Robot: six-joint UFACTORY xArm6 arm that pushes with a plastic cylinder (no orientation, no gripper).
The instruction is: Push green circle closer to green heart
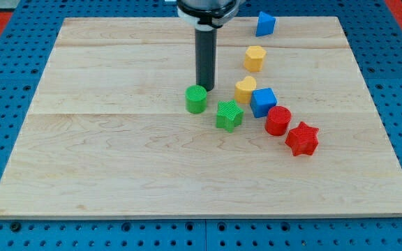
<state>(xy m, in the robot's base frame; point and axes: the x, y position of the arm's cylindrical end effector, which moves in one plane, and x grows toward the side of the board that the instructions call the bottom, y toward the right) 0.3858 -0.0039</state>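
The green circle [196, 99] stands near the middle of the wooden board [117, 167]. My tip [206, 88] is just beyond its upper right edge, touching or nearly touching it. A green star-shaped block [229, 115] lies a short gap to the lower right of the circle. I see no green heart; the only heart is the yellow heart [245, 88], to the right of my tip and above the green star.
A blue cube [263, 102], a red circle [278, 120] and a red star [301, 139] run in a diagonal row to the lower right. A yellow hexagon [255, 58] and a blue triangle [265, 24] sit toward the top right.
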